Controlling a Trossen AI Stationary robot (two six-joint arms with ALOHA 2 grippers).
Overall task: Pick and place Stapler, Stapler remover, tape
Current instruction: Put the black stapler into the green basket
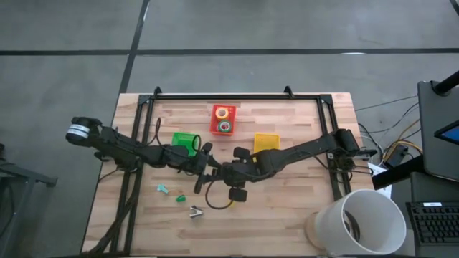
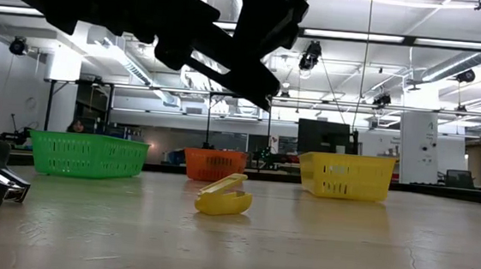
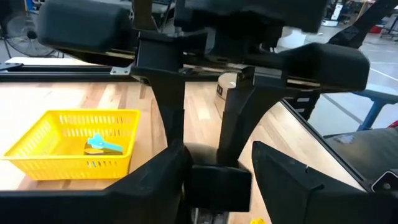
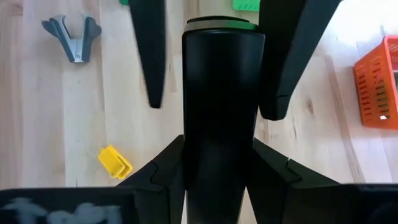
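Above the middle of the bench (image 1: 287, 215), your right pincer (image 4: 221, 158) clamps the black stapler (image 4: 221, 74) by one end. The left pincer (image 3: 217, 177) straddles its other end, spread wide, not touching. Centre it, close firmly, and only then release the right.

Both arms reach inward and meet mid-table, left gripper (image 1: 208, 172) at nine o'clock of right gripper (image 1: 231, 174), fingers interleaved

We see three baskets (image 1: 223, 119) in a row at the worktop's (image 1: 287, 208) back, tape rolls (image 1: 224, 120) in the middle one, both arms meeting mid-worktop, staple removers (image 1: 196, 211) nearer the front left.
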